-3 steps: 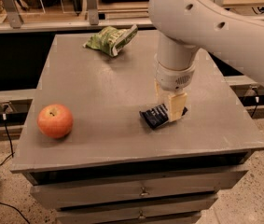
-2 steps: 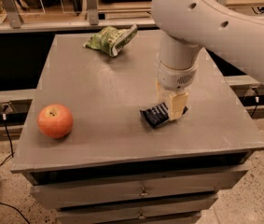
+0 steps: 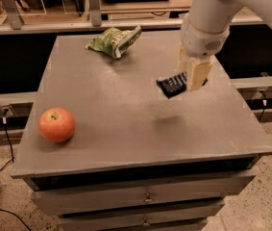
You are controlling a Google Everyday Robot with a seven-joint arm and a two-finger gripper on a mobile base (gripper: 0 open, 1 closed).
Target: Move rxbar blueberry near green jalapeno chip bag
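The rxbar blueberry (image 3: 173, 85), a dark navy flat bar, hangs in the air above the grey table (image 3: 126, 129), with its shadow on the tabletop below it. My gripper (image 3: 189, 76) is shut on the bar's right end, its pale fingers (image 3: 196, 74) pointing down from the white arm at the upper right. The green jalapeno chip bag (image 3: 114, 40), crumpled light green with white edges, lies at the back of the table, left of and beyond the bar.
A red apple (image 3: 56, 124) sits at the table's front left. Drawers (image 3: 145, 198) run below the tabletop. A rail and shelving (image 3: 92, 13) stand behind the table. Cables lie on the floor at the left.
The bar, which lay on the table under my gripper, is now lifted clear of the surface. The gripper has risen with it and shifted toward the back.
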